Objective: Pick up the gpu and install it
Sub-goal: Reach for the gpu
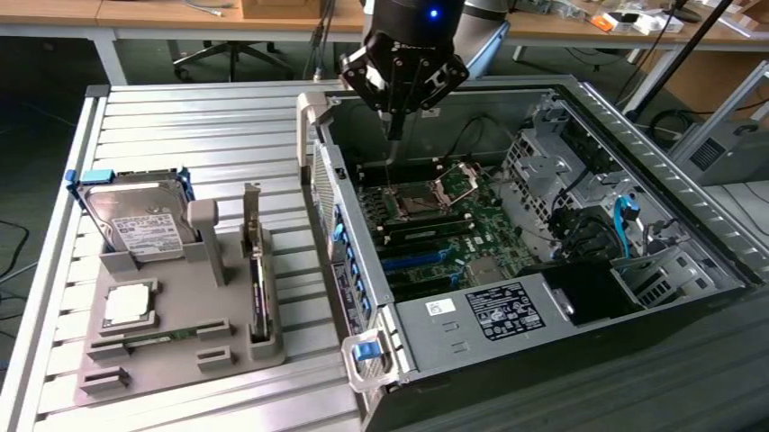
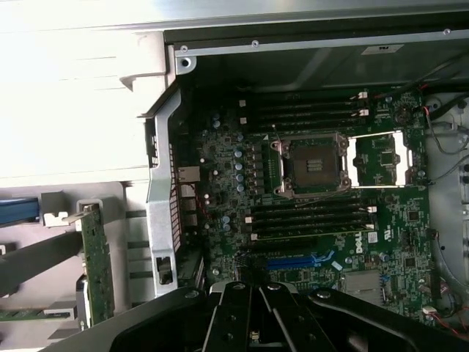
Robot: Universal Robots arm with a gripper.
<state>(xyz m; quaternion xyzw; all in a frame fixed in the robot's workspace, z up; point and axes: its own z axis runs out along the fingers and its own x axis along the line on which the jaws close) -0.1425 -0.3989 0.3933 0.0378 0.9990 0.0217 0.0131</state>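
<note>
1. The gripper (image 1: 394,115) hangs over the far end of the open computer case (image 1: 366,288), above the motherboard (image 1: 451,238) and close to the bare processor socket (image 1: 423,200). It is clenched, with nothing in it.
2. The gpu (image 1: 255,270) stands on its long edge in a slot of the grey holder (image 1: 157,364) on the slatted table (image 1: 180,117). Its metal strip rises at the far end. In the exterior view it lies at about eight o'clock from the gripper, well apart from it and outside the case.
3. In the wrist view the gpu (image 2: 97,268) shows as a green board beyond the case wall. The black body of the gripper (image 2: 253,301) sits just beside the blue slot (image 2: 293,260) on the motherboard.
4. On the same holder in the exterior view, a hard drive (image 1: 142,227) with a white label leans at about ten o'clock from the gpu. A silver chip (image 1: 126,306) lies flat at about eight o'clock from it. A thin memory stick (image 1: 162,339) lies just nearer than the chip.
5. Inside the case, a blue cable (image 1: 625,220) runs at three o'clock from the socket.
</note>
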